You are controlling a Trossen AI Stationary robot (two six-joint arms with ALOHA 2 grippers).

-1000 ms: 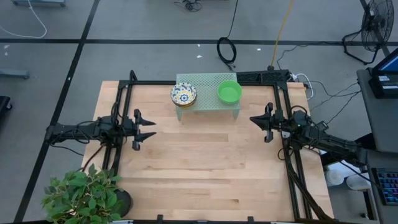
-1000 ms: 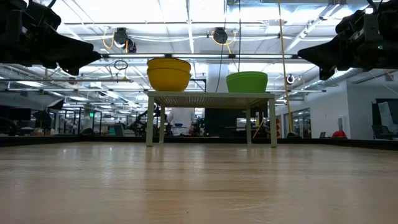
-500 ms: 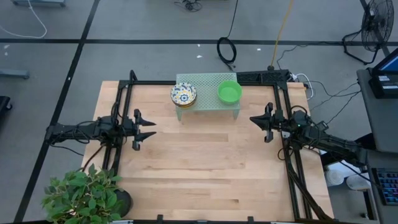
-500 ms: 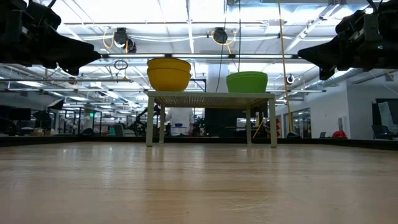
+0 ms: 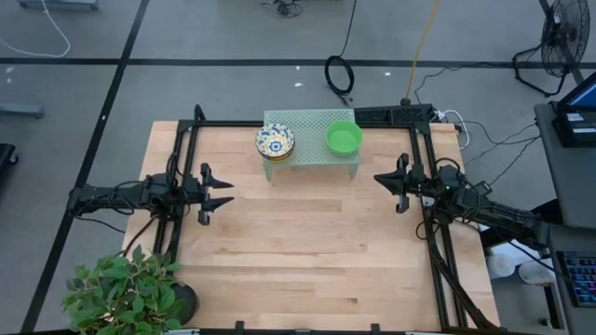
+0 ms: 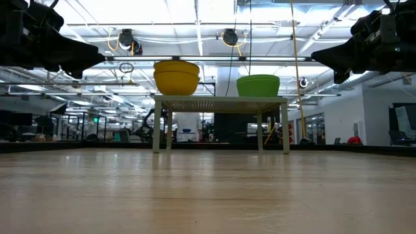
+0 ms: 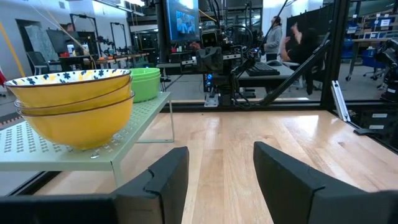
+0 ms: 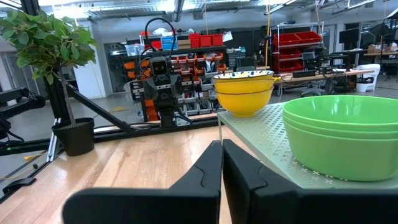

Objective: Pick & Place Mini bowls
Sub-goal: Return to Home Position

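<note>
While the high view shows only the bowls' insides, a floral stack (image 5: pixel 275 141) and a green stack (image 5: pixel 344 138) side by side on the mesh rack (image 5: pixel 308 124) at the far edge of the table (image 5: pixel 298 251), the low and wrist views add what it hides. They show that the floral bowls are yellow outside and that each pile is nested. The wrist views also settle the fingers: the left gripper (image 5: pixel 226 192) is part open with nothing between its fingers, and the right gripper (image 5: pixel 379 177) is pressed closed on nothing. In the low view both arms hang high above the board, each near its own side edge and pointing inward. Bare wood spans the middle and near part of the table between them, and a potted plant (image 5: pixel 126 288) stands at the near left corner. The floral stack lies farther back and inward from the left gripper, well apart from it. The green stack lies the same way from the right gripper, also apart.
</note>
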